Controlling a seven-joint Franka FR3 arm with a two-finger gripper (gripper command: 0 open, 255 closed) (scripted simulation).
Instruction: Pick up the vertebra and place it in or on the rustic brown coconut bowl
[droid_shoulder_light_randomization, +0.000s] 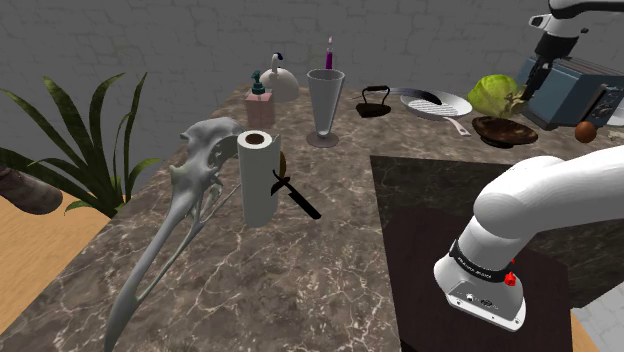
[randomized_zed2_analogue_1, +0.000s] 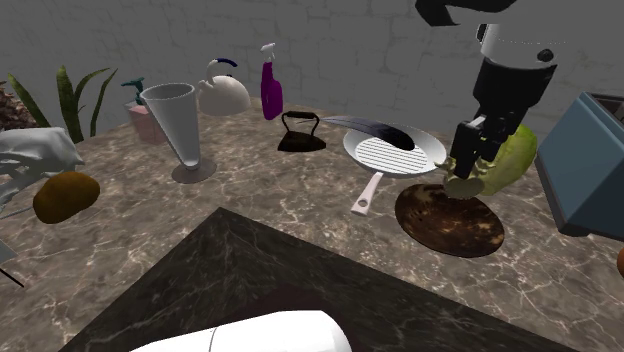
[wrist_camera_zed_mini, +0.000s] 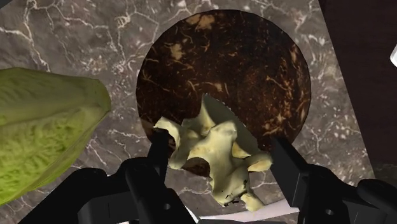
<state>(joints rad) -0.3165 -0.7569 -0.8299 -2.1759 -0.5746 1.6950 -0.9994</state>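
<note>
A pale, cream-coloured vertebra (wrist_camera_zed_mini: 213, 149) is being pinched between the two black fingers (wrist_camera_zed_mini: 159, 149) of the gripper (wrist_camera_zed_mini: 219, 146), with one finger being pressed against each flank of the bone. The bone is being held over the rim of the dark brown, speckled coconut bowl (wrist_camera_zed_mini: 254, 70), on the side nearest the hand. Whether bone and bowl are touching cannot be told.

Its long axis is being kept roughly across the gap from finger to finger, at a slight slant. A thin pointed spur is being directed out over the bowl's hollow, and a knobbly end is being turned back toward the hand.

In the second exterior view the vertebra (randomized_zed2_analogue_1: 462, 186) is being carried just under the gripper (randomized_zed2_analogue_1: 472, 162), at the far edge of the bowl (randomized_zed2_analogue_1: 450, 228). A green cabbage (randomized_zed2_analogue_1: 515, 155) is being shown just beside the bowl on the brown marbled counter (randomized_zed2_analogue_1: 280, 200), and a grill pan (randomized_zed2_analogue_1: 395, 150) is being shown near the bowl at that view's left.
</note>
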